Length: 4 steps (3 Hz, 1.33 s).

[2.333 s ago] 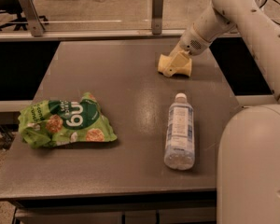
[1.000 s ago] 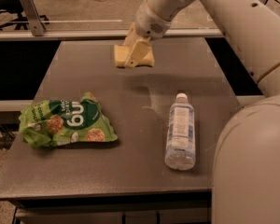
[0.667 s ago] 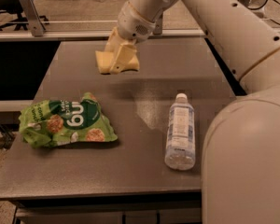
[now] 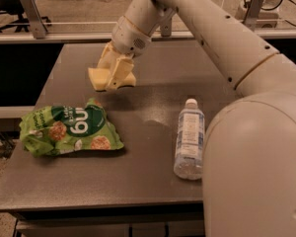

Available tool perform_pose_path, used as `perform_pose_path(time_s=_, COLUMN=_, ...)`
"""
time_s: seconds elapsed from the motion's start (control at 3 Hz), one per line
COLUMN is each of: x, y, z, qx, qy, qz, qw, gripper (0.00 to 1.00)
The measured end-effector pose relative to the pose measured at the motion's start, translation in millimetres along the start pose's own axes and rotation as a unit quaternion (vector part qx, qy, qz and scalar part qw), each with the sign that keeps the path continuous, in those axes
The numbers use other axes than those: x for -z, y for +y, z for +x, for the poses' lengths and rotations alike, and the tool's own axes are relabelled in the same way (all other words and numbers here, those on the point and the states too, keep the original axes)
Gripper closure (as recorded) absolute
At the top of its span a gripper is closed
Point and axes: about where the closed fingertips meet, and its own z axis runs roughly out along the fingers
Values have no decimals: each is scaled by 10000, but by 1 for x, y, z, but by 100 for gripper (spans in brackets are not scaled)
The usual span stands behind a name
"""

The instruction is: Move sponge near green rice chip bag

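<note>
The tool (image 4: 114, 74) holds the sponge (image 4: 98, 79) near the green rice chip bag (image 4: 69, 130).

The gripper (image 4: 114, 72), held over the table (image 4: 153, 177) just behind the bag (image 4: 69, 130), grips the sponge (image 4: 101, 80), whose middle part is hidden by the fingers (image 4: 122, 69). The arm (image 4: 256, 157) is cut off by the right and bottom edges and hides the table's right front corner. Print on the bottle (image 4: 189, 137) is too small to read, and wrinkles swallow part of the bag's lettering.
</note>
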Motion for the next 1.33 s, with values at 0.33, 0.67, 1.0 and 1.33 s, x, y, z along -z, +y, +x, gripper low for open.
perform_pose_path(time_s=0.33, x=-17, y=-1, z=7, qx=10, qy=-19, qz=-225, qw=9997, gripper=13)
perform_pose_path(time_s=0.67, x=-19, y=-5, z=6, qx=11, qy=-41, qz=-165, qw=9999, gripper=0)
perform_pose_path(time_s=1.0, x=-10, y=-2, z=5, qx=-4, qy=86, qz=-16, qw=10000, gripper=0)
perform_pose_path(time_s=1.33, x=29, y=25, z=25, qx=-450, qy=605, qz=450, qw=9961, gripper=0)
